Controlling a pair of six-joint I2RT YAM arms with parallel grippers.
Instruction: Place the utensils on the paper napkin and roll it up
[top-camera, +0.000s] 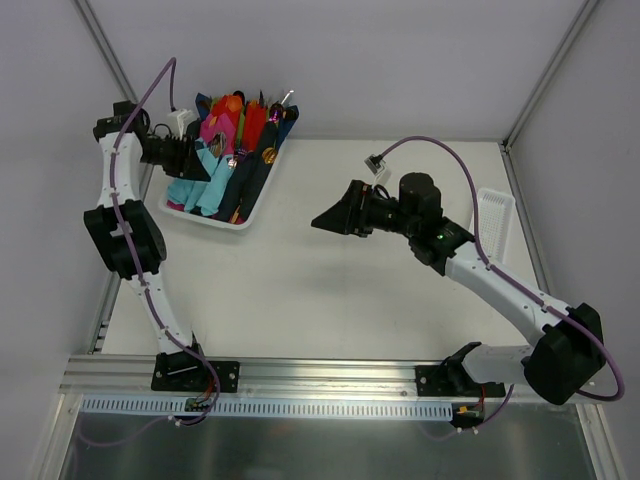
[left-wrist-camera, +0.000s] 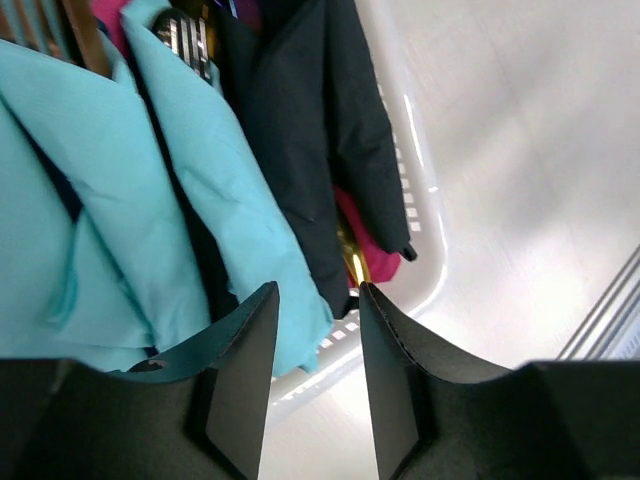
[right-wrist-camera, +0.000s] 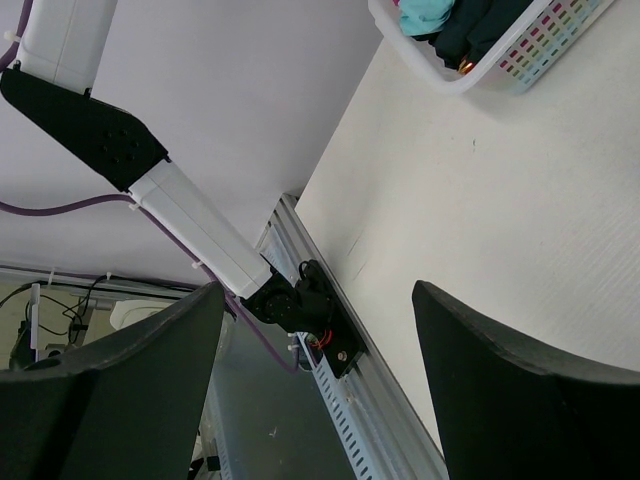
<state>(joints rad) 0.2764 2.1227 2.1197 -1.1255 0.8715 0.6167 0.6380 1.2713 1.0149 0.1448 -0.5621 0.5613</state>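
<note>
Teal paper napkin (left-wrist-camera: 190, 190) lies folded in soft rolls at the left end of the white basket (top-camera: 215, 221), among other bundles. My left gripper (left-wrist-camera: 318, 288) hangs low over the basket's near rim. Its jaws stand apart, with only the teal napkin's lower edge and the rim showing behind the gap. From above, the left gripper (top-camera: 198, 158) sits at the basket's left side. My right gripper (top-camera: 322, 222) hovers open over the middle of the table with nothing between its fingers (right-wrist-camera: 480, 360). The utensils are partly hidden.
The basket (left-wrist-camera: 428, 215) also holds dark navy bundles (left-wrist-camera: 310, 130), pink ones (left-wrist-camera: 378, 255) and a gold handle (left-wrist-camera: 354, 266). Red and orange bundles (top-camera: 232, 104) stick up at its far end. A small white tray (top-camera: 496, 222) stands at the table's right edge. The left arm's base (right-wrist-camera: 315, 315) is on the front rail.
</note>
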